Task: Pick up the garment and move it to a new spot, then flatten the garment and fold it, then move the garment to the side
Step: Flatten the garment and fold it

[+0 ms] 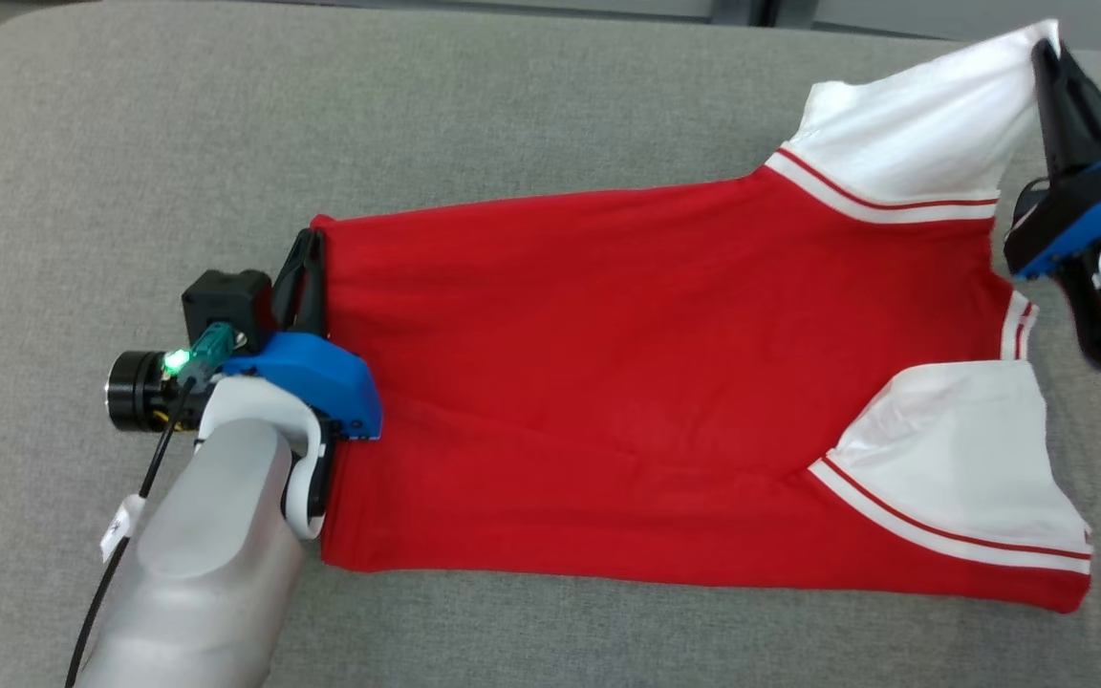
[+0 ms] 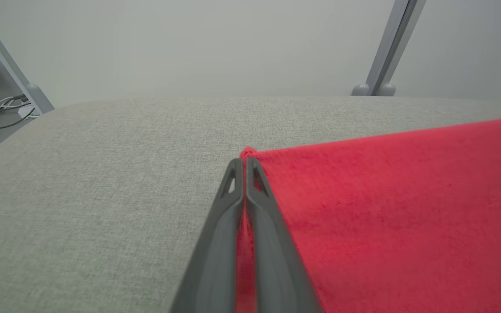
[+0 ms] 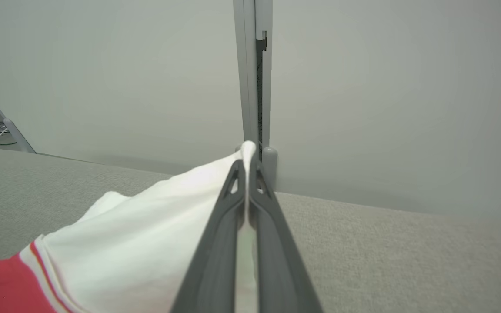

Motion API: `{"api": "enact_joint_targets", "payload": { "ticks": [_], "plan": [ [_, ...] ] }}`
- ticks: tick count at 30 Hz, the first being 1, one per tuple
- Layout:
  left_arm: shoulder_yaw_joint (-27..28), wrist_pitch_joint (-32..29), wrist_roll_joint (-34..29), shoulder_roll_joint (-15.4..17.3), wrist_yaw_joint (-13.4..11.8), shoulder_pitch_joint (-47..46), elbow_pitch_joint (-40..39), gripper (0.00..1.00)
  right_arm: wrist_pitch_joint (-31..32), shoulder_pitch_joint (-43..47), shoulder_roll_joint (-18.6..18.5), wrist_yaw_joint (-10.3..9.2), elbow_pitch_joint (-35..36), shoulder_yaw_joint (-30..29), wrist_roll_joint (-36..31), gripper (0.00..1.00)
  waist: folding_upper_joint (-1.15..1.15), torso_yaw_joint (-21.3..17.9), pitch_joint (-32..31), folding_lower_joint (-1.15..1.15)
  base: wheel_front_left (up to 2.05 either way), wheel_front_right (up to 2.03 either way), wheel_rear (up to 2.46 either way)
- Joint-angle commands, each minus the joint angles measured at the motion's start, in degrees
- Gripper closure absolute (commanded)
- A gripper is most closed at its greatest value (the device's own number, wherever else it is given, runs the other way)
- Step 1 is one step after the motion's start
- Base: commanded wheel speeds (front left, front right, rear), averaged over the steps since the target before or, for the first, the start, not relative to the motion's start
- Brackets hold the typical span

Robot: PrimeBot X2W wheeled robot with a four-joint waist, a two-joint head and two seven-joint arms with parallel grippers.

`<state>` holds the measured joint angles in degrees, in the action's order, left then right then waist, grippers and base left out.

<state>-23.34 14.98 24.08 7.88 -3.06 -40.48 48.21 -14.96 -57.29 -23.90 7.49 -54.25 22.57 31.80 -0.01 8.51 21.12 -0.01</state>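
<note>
The garment (image 1: 627,382), a red T-shirt with white sleeves, looks light and limp: a thin knit with no stiffness, likely to sag between holds and drag over a cloth surface rather than slide. It is not fragile, but a shallow pinch could catch one layer and let the other drop, so edges and corners are the best places to take it, with both layers in the bite. It lies stretched between the two grippers, mostly flat. The left gripper (image 2: 244,163) is clenched on the hem at its far corner, red cloth showing between the closed fingers, and the shirt body runs off to that gripper's right. The right gripper (image 3: 246,167) is clamped on the edge of the far sleeve (image 1: 904,134), which rises off the surface to meet its tips. The near sleeve (image 1: 961,449) lies flat, below and to the left of the right gripper in the head view. By count: one garment, two sleeves, two grippers, both gripping. Under it all is one grey padded surface (image 1: 226,124).
</note>
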Motion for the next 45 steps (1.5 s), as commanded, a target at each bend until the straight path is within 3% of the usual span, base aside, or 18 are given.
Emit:
{"api": "enact_joint_targets", "payload": {
  "ticks": [1,8,14,30,31,32,33,34,40,45],
  "plan": [
    [0.57,0.26,-0.61,1.08,-0.14,1.37,-0.64,1.0,-0.25,3.59,0.02,0.01,2.16,-0.6,1.21,1.0,0.01,-2.54,-2.74,0.01,0.0,0.0,0.0],
    [2.48,0.27,-3.2,1.94,0.44,9.35,-3.86,1.0,-0.27,19.38,1.23,0.01,12.59,-2.12,4.71,1.0,0.01,-4.89,-7.34,0.01,0.0,0.0,0.0],
    [3.77,0.27,-4.57,0.94,0.68,16.39,-4.57,1.0,-0.28,30.13,3.31,0.01,14.69,-2.22,6.64,1.0,0.01,-5.49,-9.97,0.01,0.0,0.0,0.0],
    [10.67,0.27,-7.29,-1.8,0.85,26.91,-7.11,1.0,-0.28,40.52,7.53,0.01,15.73,-10.13,5.69,1.0,0.01,-5.04,-14.48,0.01,0.0,0.0,0.0],
    [11.14,0.27,-7.45,-1.93,0.83,27.22,-7.27,0.99,-0.28,40.86,7.92,0.01,15.55,-10.6,5.55,1.0,0.01,-4.99,-14.63,0.01,0.0,0.0,0.0],
    [11.56,0.27,-7.6,-2.02,0.69,27.52,-7.63,0.8,-0.28,41.42,8.21,0.01,14.78,-10.84,5.5,1.0,0.01,-4.84,-14.88,0.01,0.0,0.0,0.0],
    [12.21,0.27,-7.77,-2.15,0.62,27.86,-8.19,0.36,-0.28,41.8,8.46,0.01,14.08,-10.77,5.27,0.79,0.01,-4.71,-15.03,0.01,0.0,0.0,0.0],
    [12.66,0.27,-8.16,-2.4,0.48,28.44,-8.69,0.0,-0.29,41.68,8.68,0.01,13.8,-11.28,5.41,0.0,0.01,-4.53,-15.17,0.01,0.0,0.0,0.0],
    [18.43,0.28,-9.25,-4.05,-2.39,33.69,-16.79,0.0,-0.29,40.66,9.47,0.01,14.52,-15.02,4.02,0.0,0.01,-3.32,-15.75,0.01,0.0,0.0,0.0],
    [19.2,0.27,-10.76,-4.84,-2.14,37.44,-19.73,0.0,-0.28,39.36,9.85,0.01,13.24,-17.2,1.25,0.0,0.01,-1.43,-16.08,0.01,0.0,0.0,0.0]
  ]
}}
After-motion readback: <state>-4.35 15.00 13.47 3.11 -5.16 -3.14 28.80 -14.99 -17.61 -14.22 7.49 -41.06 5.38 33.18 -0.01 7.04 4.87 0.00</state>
